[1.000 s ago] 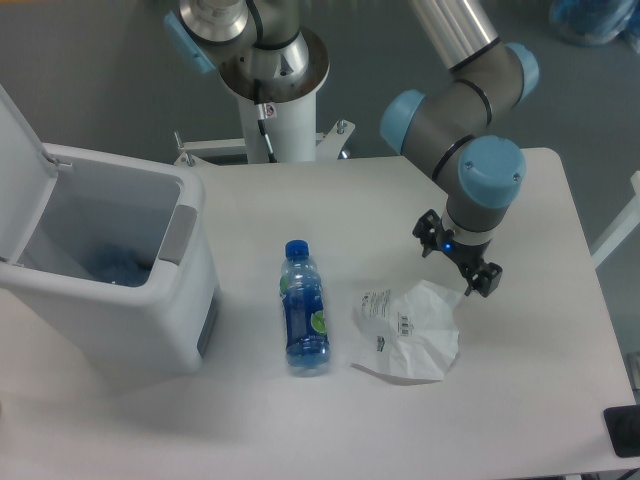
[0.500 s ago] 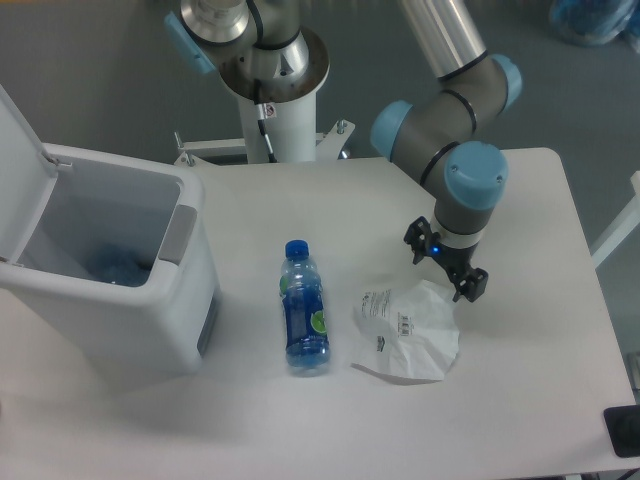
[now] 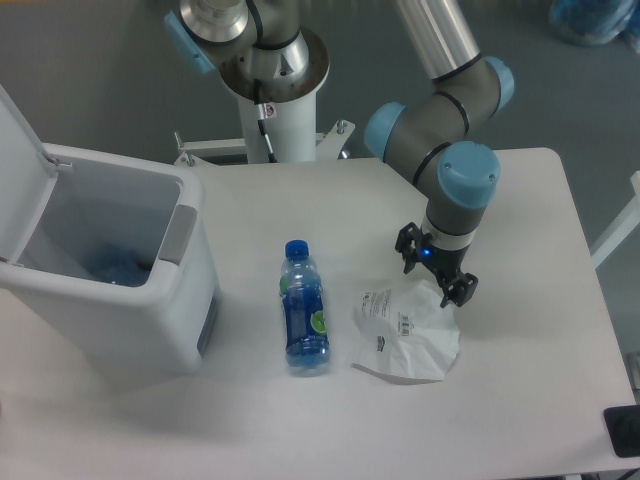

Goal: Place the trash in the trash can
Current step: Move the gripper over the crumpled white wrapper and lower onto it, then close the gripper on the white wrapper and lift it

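Note:
A crumpled white wrapper (image 3: 405,333) with small black print lies flat on the table, right of centre. To its left a small clear bottle (image 3: 303,308) with a blue cap and blue label lies on its side, cap pointing away from me. The trash can (image 3: 190,275), a pale grey-white bin with its lid flipped up, stands at the left with something blue inside. My gripper (image 3: 433,268) hangs open just above the wrapper's upper right corner, fingers spread, holding nothing.
The arm's white pedestal (image 3: 280,110) rises behind the table's far edge. A dark object (image 3: 622,430) sits at the table's lower right corner. The table's right edge runs well to the right of the wrapper.
The gripper has slid left and slightly down, from beside the wrapper's right edge to over its upper right corner. Bottle, wrapper and bin have not moved.

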Controlling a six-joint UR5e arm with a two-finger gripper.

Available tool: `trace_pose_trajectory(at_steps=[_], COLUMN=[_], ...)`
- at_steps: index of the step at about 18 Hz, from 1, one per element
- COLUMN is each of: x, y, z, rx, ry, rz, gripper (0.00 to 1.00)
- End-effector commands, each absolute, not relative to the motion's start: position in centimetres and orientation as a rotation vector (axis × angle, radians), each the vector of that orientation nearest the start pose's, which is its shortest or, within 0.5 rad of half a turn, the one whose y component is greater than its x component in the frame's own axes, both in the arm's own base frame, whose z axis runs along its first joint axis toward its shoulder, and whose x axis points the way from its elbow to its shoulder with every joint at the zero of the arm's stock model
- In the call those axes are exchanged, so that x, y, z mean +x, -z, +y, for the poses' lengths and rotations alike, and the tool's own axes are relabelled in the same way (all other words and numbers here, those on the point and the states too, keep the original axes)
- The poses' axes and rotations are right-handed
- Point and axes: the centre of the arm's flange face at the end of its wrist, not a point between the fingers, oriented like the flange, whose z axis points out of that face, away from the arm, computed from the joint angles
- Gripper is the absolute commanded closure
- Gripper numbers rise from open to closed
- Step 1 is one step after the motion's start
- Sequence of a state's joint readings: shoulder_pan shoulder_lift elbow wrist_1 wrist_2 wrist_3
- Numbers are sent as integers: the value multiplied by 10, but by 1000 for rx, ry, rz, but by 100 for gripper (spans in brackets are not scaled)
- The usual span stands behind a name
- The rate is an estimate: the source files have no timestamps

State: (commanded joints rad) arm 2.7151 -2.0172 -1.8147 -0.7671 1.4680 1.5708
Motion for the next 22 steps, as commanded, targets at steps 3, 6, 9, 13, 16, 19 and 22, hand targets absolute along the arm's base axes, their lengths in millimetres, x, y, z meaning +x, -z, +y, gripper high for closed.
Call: trace_pose_trajectory(at_steps=[3,6,9,13,16,19,22], x=[-486,-486,-486,-486,-490,-493,-500], y=[-206,-206,-207,-211,-213,-217,-229], z=[377,377,376,376,373,370,370], rx=[-2943,-2944,-2944,-2922,-2869,-2850,-2812], ry=[-139,-139,-141,-138,-119,-122,-134], rz=[647,644,640,619,586,569,499], gripper=[26,39,78,100,100,100,100])
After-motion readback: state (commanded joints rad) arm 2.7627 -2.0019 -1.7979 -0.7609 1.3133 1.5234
